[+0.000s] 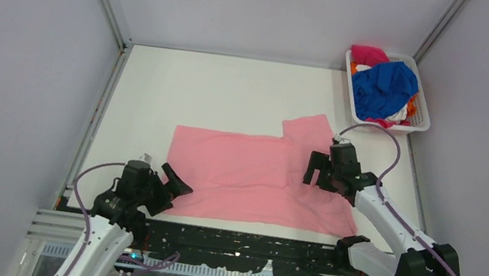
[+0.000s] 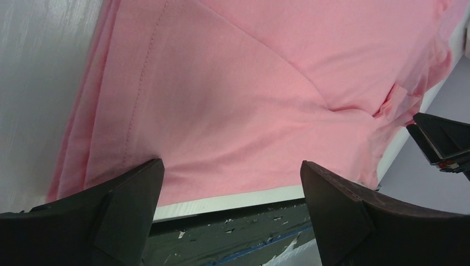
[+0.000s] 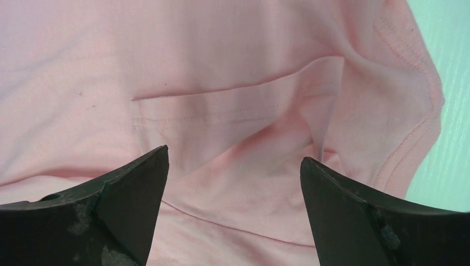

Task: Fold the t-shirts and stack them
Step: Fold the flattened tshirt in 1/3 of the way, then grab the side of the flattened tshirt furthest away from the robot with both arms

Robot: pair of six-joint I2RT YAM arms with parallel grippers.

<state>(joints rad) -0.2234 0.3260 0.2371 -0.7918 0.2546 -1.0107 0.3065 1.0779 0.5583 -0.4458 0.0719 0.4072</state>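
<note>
Pink t-shirt (image 1: 250, 178) lies spread flat on the white counter (image 1: 219, 91), occupying the centre and lower centre of the top view, with one sleeve projecting toward the upper right of the frame. Its lower hem runs just short of the counter's near edge. The cloth is smooth across the left and middle portions and rumpled into folds at the right end. Left tool (image 1: 178, 181) sits at the shirt's lower left corner, fingers spread wide with nothing between them; the left wrist view shows the hem and the counter edge framed between the two fingers (image 2: 127, 205). Contact with the cloth cannot be determined. Right tool (image 1: 316, 183) is positioned over the rumpled right portion of the shirt, fingers likewise spread and gripping nothing; the right wrist view shows creased pink fabric and a stitched sleeve hem beneath it. White mesh basket (image 1: 420, 124) stands in the upper right of the top view, well apart from both tools. It contains a blue t-shirt (image 1: 382, 85) on top, a magenta one (image 1: 369, 54) at the upper end, and orange (image 1: 414, 104) and white (image 1: 399, 115) cloth showing at the lower right side.
</note>
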